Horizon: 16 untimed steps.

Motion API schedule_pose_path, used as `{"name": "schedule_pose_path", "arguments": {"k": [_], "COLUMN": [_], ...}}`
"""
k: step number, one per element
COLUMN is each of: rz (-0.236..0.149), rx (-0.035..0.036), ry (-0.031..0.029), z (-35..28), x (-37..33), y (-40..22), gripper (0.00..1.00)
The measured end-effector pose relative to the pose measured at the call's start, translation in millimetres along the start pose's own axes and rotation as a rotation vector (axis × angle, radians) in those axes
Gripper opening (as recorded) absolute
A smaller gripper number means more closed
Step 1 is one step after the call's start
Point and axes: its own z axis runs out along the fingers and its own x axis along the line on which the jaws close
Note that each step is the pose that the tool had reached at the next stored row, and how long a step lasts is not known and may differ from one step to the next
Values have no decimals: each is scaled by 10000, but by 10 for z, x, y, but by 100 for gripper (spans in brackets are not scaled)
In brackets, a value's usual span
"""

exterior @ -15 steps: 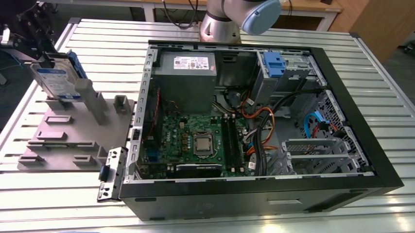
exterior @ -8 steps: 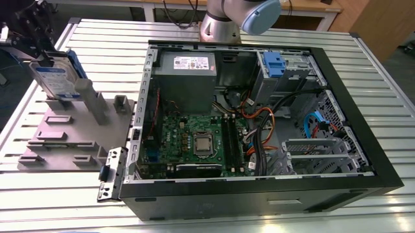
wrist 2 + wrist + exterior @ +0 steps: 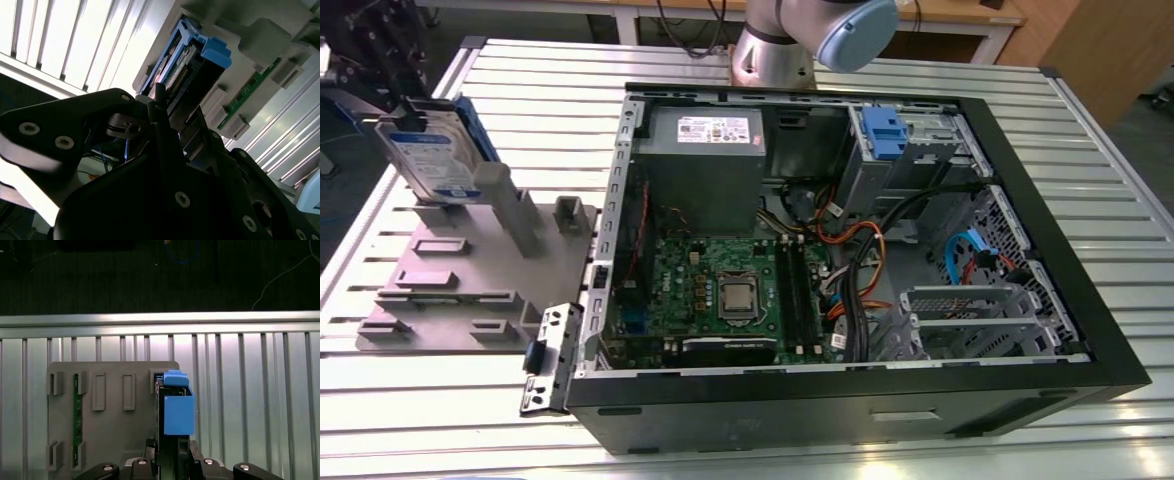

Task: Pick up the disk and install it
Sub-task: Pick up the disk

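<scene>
Hand (image 3: 169, 456): found right at the nearer end of the disk (image 3: 178, 412) in the first wrist view. Its dark body is seen close behind that end in the second wrist view. Whether it is spread, pressed together or pinching cannot be told.
Disk position: stood on edge in a slot of the grey holder (image 3: 115, 425), directly ahead of the hand. In the exterior view it is seen leaning slightly, with the label face shown and blue rails along its sides.
Disk contact: touch between hand and disk cannot be judged.
Grey holder: a flat plate with rows of raised slots, laid on the surface (image 3: 454, 420) beneath and ahead of the hand.
Green board (image 3: 77, 415): held on edge in another slot of the holder, off to one side of the hand, apart from the disk.
Surface: slatted metal; holder and computer case (image 3: 854, 405) are carried on it.
Computer case: laid open on the exterior view's right of the holder, well apart from the hand.
Case interior: a blue bracket (image 3: 883, 135) is seen in a far corner, near a grey power-supply box (image 3: 707, 150).
Task state: the disk is in the holder, outside the case.
</scene>
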Motion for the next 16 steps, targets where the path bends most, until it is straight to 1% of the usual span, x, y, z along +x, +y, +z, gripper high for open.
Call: {"name": "schedule_pose_path", "arguments": {"k": [9, 16], "rz": [0, 0], "rx": [0, 0], "ry": [0, 0], "z": [-91, -107], "x": [-5, -5], "y": [2, 3], "gripper": [35, 35]}}
